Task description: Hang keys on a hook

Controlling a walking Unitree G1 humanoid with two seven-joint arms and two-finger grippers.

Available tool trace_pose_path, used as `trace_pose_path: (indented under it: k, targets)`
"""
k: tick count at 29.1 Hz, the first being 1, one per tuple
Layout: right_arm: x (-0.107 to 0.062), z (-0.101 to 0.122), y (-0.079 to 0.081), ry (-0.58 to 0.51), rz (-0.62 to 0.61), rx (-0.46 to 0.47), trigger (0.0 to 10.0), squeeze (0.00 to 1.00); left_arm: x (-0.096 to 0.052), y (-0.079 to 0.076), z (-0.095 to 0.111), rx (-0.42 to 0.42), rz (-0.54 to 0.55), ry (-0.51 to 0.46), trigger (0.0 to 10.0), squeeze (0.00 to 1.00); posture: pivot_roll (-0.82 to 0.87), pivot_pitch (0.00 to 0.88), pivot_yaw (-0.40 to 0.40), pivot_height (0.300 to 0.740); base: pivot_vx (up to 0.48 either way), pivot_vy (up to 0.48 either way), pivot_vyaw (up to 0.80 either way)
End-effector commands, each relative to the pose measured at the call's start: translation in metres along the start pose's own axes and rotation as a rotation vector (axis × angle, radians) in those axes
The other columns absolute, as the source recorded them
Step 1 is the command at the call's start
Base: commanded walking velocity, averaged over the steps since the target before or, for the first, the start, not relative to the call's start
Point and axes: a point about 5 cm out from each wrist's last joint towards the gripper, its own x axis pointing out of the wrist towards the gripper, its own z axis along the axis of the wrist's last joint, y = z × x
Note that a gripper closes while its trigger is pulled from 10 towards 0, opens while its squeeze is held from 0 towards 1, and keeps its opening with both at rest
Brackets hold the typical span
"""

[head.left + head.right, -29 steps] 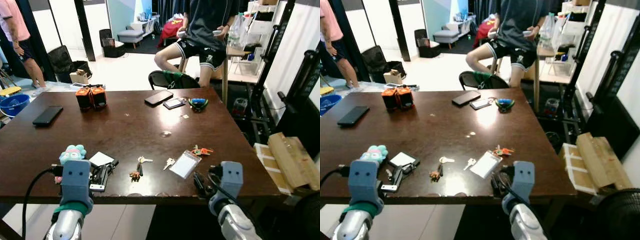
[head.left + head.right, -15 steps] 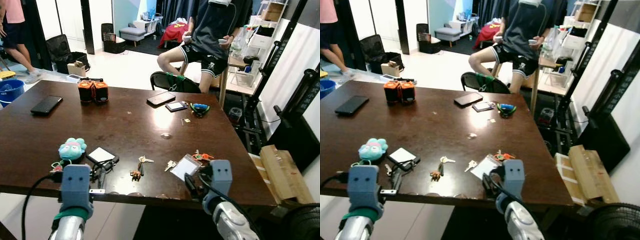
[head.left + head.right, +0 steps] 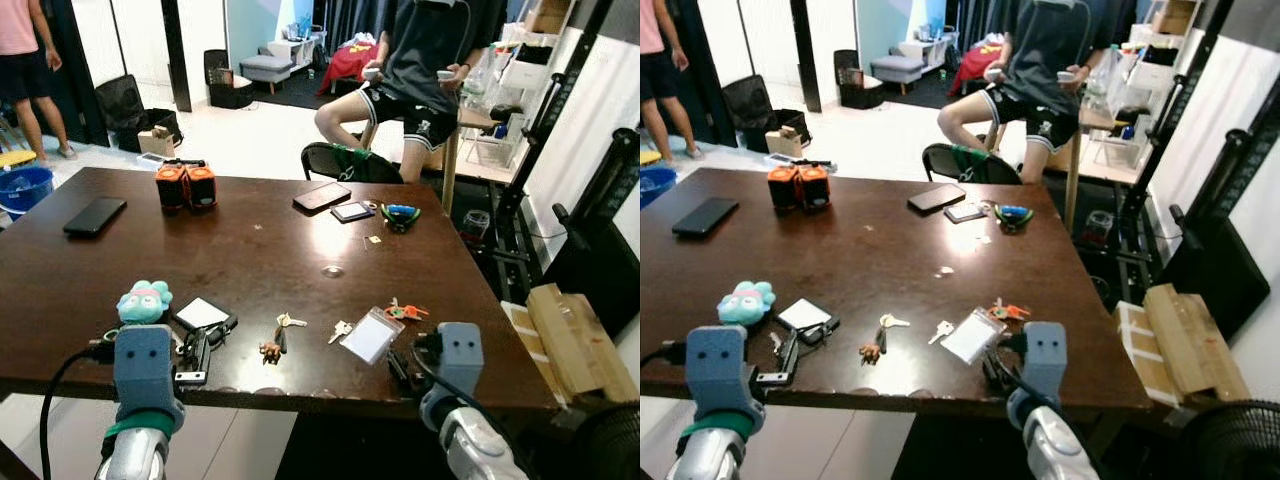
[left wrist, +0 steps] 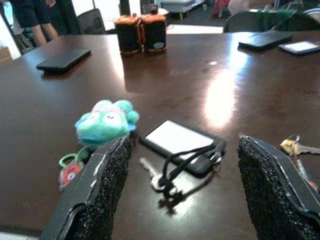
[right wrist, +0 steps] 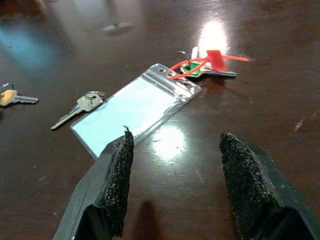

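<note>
Two grippers, left (image 4: 182, 192) and right (image 5: 175, 187), jaws wide, apparently empty, above the table (image 3: 270, 250).

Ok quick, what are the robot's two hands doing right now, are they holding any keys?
Left hand: open, holding nothing, at the near table edge.
Right hand: open, holding nothing, just short of the clear card sleeve.

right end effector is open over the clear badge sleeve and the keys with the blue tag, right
Not quite: the tag is red-orange, not blue. The right wrist view shows the right end effector open, near the clear badge sleeve and the keys.
</note>
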Motion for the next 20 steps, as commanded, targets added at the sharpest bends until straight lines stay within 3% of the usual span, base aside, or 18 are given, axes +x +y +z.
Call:
trace_pose_path:
  k: [1, 9, 20]
  targets:
    - [-0.0034, -0.0015, -0.0028, -0.009, -0.018, 0.016, 10.0, 0.00, 0.0006, 0.0017, -0.0006, 0.005, -0.008, 0.004, 10.0, 0.00, -0.18, 0.000, 0.069, 0.740, 0.000, 0.000, 0.00]
    - [-0.0075, -0.0064, -0.0028, 0.008, -0.017, 0.023, 10.0, 0.00, 0.0003, -0.0023, 0.0051, -0.016, -0.048, -0.022, 10.0, 0.00, -0.18, 0.000, 0.079, 0.740, 0.000, 0.000, -0.62]
    - [-0.0099, -0.0088, -0.0026, 0.023, -0.020, 0.052, 10.0, 0.00, 0.0015, -0.0028, 0.0086, -0.040, -0.067, -0.023, 10.0, 0.00, -0.18, 0.000, 0.087, 0.740, 0.110, 0.000, 0.00]
